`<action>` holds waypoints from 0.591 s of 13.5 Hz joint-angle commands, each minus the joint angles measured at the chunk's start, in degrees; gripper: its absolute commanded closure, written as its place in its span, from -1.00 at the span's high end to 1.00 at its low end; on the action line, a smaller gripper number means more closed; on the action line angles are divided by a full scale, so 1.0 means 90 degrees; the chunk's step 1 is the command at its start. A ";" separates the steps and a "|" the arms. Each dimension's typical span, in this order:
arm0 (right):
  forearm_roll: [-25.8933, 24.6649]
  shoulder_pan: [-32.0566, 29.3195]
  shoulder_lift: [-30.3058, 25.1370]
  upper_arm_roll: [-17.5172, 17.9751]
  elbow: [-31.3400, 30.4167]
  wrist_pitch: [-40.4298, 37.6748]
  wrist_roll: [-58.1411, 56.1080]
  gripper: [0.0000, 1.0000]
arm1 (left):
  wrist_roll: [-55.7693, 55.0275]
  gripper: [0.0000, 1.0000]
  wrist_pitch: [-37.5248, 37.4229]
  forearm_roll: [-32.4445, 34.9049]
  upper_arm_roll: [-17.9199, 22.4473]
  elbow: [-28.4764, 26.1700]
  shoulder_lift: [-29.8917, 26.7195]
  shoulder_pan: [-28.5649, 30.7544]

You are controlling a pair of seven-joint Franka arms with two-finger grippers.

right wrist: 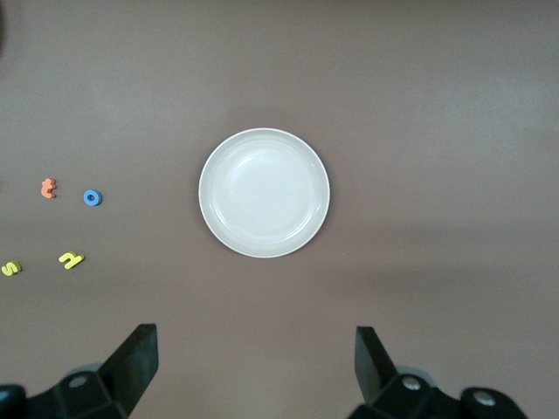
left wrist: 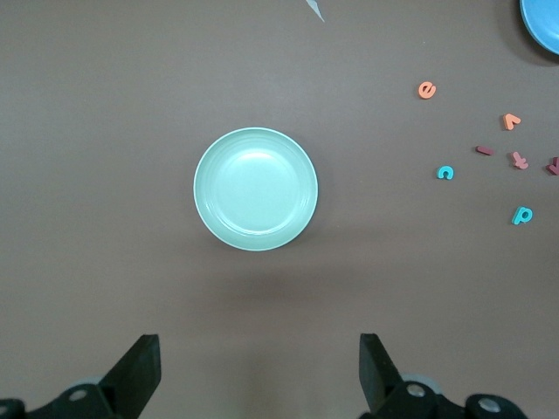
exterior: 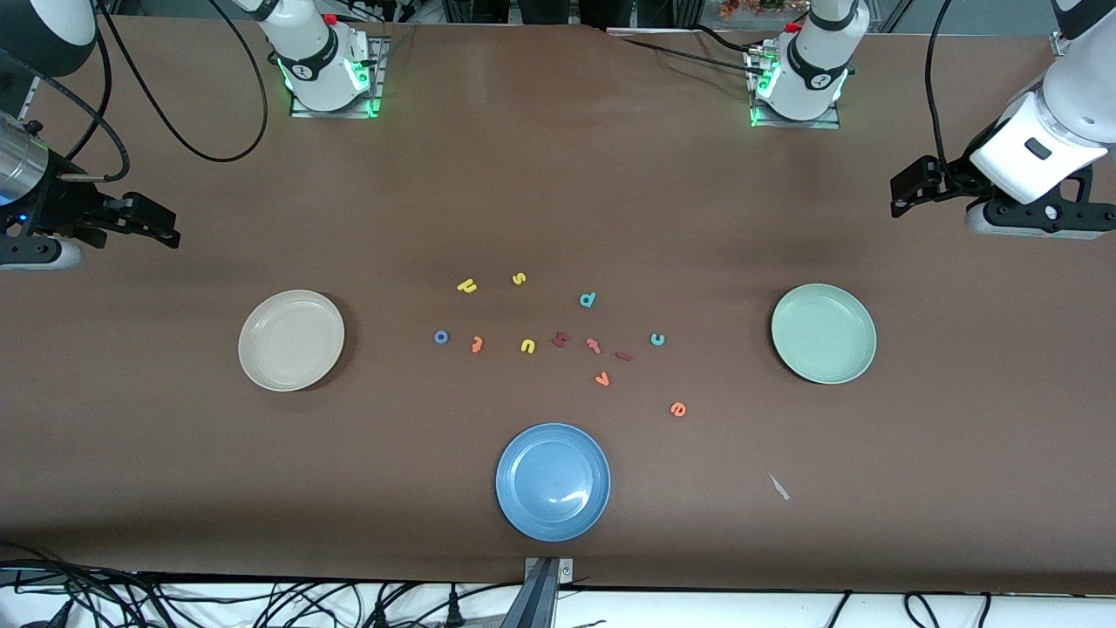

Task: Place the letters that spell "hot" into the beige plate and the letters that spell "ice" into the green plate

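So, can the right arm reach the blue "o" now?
Probably yes: the "o" lies alone beside the beige plate, toward the right arm's end, and the right gripper is open and holds nothing.

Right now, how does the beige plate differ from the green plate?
The beige plate is cream-coloured; the green plate is pale mint. The beige plate lies toward the right arm's end of the table, the green plate toward the left arm's end. Both are round, rimmed, the same size, and hold no letters yet.

We see a wide brown counter with a matte, evenly lit surface. Along its edge nearest the front camera runs a white strip strewn with black cables.
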 commanded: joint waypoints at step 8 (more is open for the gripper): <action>0.0073 -0.0051 0.0010 0.0013 0.0065 -0.0062 -0.0013 1.00 | 0.0043 1.00 -0.0125 -0.0129 -0.0002 0.0076 -0.0047 -0.0019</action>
